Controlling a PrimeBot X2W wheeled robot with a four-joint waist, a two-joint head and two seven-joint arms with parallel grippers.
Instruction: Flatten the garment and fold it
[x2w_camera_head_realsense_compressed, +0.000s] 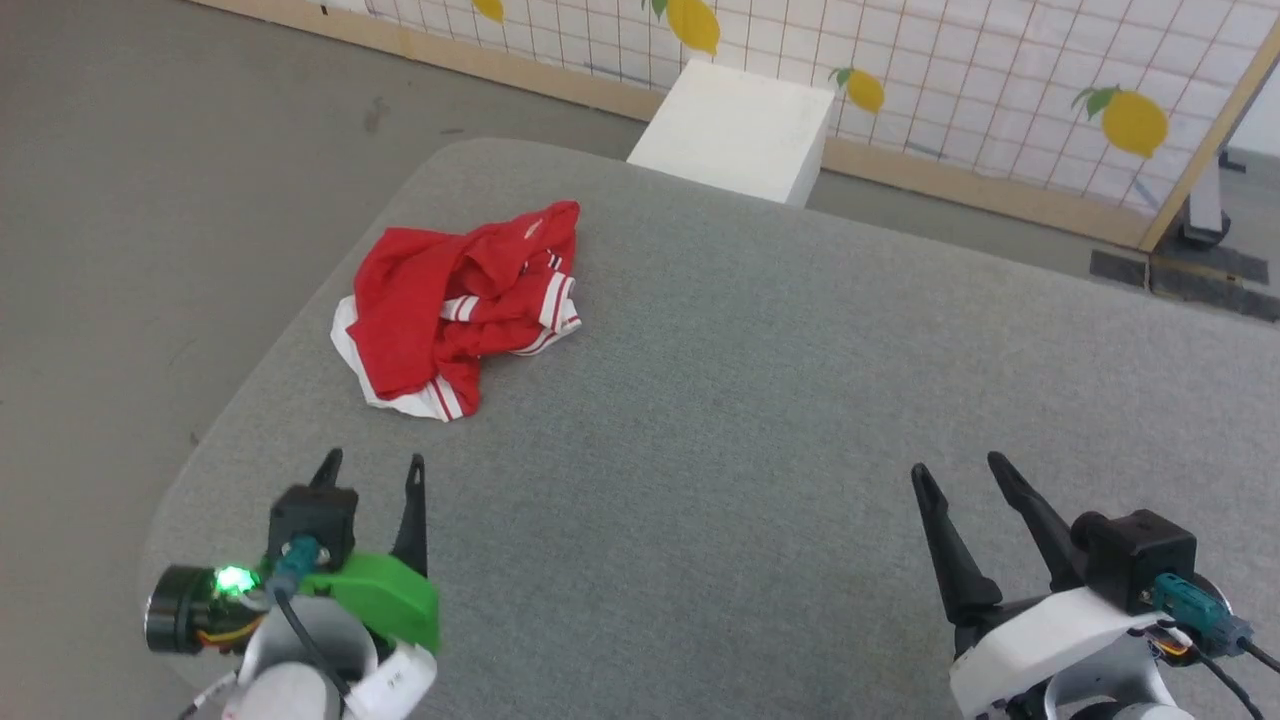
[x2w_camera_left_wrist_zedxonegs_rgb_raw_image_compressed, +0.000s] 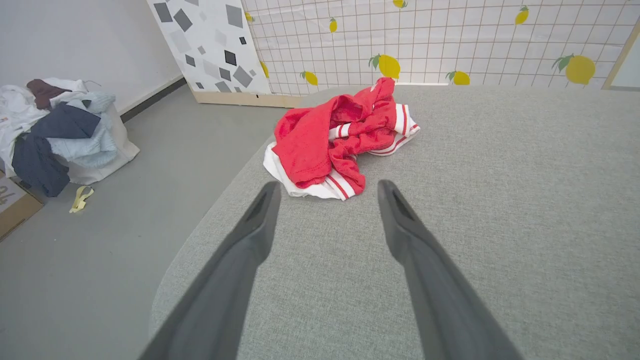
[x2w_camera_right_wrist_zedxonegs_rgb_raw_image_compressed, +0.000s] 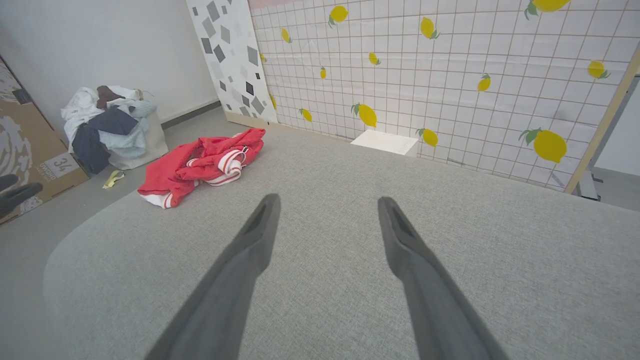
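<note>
Grey table (x2w_camera_head_realsense_compressed: 750, 400), crumpled garment (x2w_camera_head_realsense_compressed: 430, 310); left pincer (x2w_camera_head_realsense_compressed: 372, 458) and right pincer (x2w_camera_head_realsense_compressed: 955, 464) low, splayed wide, empty.

Your left claw (x2w_camera_head_realsense_compressed: 372, 460) carries two long dark tapered fingers, a black camera block, a bright green plastic cover (x2w_camera_head_realsense_compressed: 385, 597) and a glowing green lamp (x2w_camera_head_realsense_compressed: 233, 580). Your right claw (x2w_camera_head_realsense_compressed: 955, 465) has a smooth white shell (x2w_camera_head_realsense_compressed: 1040, 635), a teal plug (x2w_camera_head_realsense_compressed: 1185, 600) and black cables.

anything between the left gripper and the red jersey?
Nothing visible. The left gripper is open and points toward the jersey, which lies crumpled near the left edge of the table. There is just bare grey surface between them. The right gripper, also open, is far off to the right.
</note>
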